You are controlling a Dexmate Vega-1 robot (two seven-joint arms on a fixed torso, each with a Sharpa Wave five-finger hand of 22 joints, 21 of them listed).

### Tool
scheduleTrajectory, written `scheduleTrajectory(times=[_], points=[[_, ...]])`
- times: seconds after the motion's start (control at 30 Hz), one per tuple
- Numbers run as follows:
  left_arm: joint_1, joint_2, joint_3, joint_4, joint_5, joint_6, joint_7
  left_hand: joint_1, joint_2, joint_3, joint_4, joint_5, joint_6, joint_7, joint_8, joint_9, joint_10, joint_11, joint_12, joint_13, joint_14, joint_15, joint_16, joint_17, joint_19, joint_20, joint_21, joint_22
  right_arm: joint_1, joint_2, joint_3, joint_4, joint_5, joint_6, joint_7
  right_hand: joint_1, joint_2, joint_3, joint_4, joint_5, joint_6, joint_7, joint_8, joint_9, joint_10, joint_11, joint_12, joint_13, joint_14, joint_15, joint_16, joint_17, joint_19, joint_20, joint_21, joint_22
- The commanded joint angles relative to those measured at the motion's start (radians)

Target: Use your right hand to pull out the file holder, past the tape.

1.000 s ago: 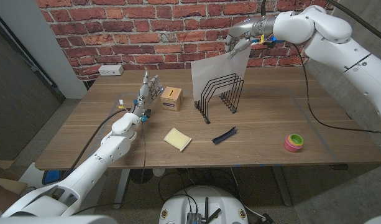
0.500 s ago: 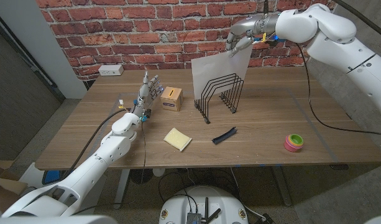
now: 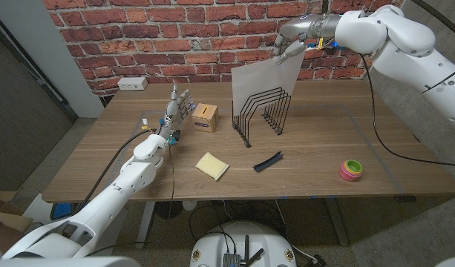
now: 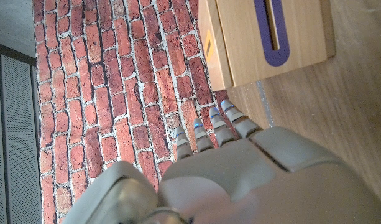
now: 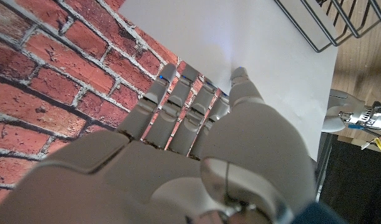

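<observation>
Our right hand (image 3: 290,47) pinches the top corner of a white sheet (image 3: 258,81) whose lower part sits in the wire file holder (image 3: 263,115), directly below the hand. The task names the holder, yet we hold paper; we judge we should lift straight up so the sheet clears the wires without tipping the rack. The tape roll (image 3: 351,170) lies well apart on the bench (image 3: 316,148). Our left hand (image 3: 179,104) waits unclenched, grasping nothing, beside the wooden box (image 3: 205,117).

On the table — one wire file holder (image 3: 263,116), one white sheet (image 3: 258,83), one wooden box (image 3: 205,117). One yellow sponge (image 3: 211,165), one black strip (image 3: 268,161), one tape roll (image 3: 351,170) — and one wall outlet (image 3: 132,83).
</observation>
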Motion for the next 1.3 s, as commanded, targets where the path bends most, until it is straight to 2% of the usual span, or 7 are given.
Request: scheduleTrajectory(times=[0.03, 0.63, 1.0, 1.3], points=[[0.0, 0.0, 0.0, 0.002, 0.0, -0.001, -0.001, -0.003, 0.011, 0.0, 0.007, 0.004, 0.0, -0.008, 0.004, 0.002, -0.001, -0.007, 0.006, 0.006, 0.006, -0.003, 0.006, 0.003, 0.007, 0.001, 0.007, 0.006, -0.065, -0.035, 0.048, -0.06, -0.003, -0.045, -0.054, -0.006, -0.002, 0.0, -0.004, 0.0, 0.011, 0.003, -0.001, 0.002, 0.004, 0.002, 0.004, 0.001, -0.006, -0.095, 0.011, 0.003, 0.001, -0.137, -0.001, 0.003], [0.0, 0.0, 0.0, 0.001, 0.0, -0.001, -0.001, -0.003, 0.011, 0.0, 0.007, 0.004, 0.0, -0.009, 0.004, 0.002, -0.001, -0.007, 0.006, 0.006, 0.006, -0.003, 0.006, 0.003, 0.007, 0.001, 0.007, 0.006, -0.142, -0.077, 0.105, -0.126, -0.012, -0.12, -0.118, -0.006, -0.001, 0.001, -0.006, -0.001, 0.015, 0.004, -0.001, 0.002, 0.007, 0.003, 0.006, 0.003, -0.006, -0.096, 0.016, 0.004, 0.0, -0.138, -0.002, 0.003], [0.0, 0.0, 0.0, 0.001, 0.0, -0.001, -0.001, -0.002, 0.01, 0.0, 0.007, 0.004, 0.0, -0.008, 0.004, 0.002, 0.001, -0.007, 0.007, 0.006, 0.006, -0.004, 0.006, 0.003, 0.008, 0.001, 0.008, 0.006, -0.223, -0.115, 0.163, -0.188, -0.013, -0.19, -0.176, -0.01, -0.001, 0.002, -0.005, -0.001, 0.02, 0.005, 0.0, 0.002, 0.009, 0.003, 0.007, 0.003, -0.009, -0.095, 0.015, 0.001, -0.001, -0.138, -0.002, 0.003], [0.0, 0.0, 0.0, 0.002, 0.0, -0.001, -0.001, -0.002, 0.011, 0.0, 0.007, 0.004, 0.0, -0.008, 0.004, 0.002, -0.002, -0.006, 0.006, 0.006, 0.007, -0.004, 0.007, 0.003, 0.008, 0.001, 0.008, 0.006, -0.259, -0.14, 0.191, -0.213, -0.011, -0.217, -0.208, -0.009, 0.0, 0.004, -0.007, -0.002, 0.023, 0.005, 0.0, 0.002, 0.01, 0.003, 0.006, 0.002, -0.008, -0.096, 0.017, 0.002, -0.001, -0.138, -0.002, 0.003]])
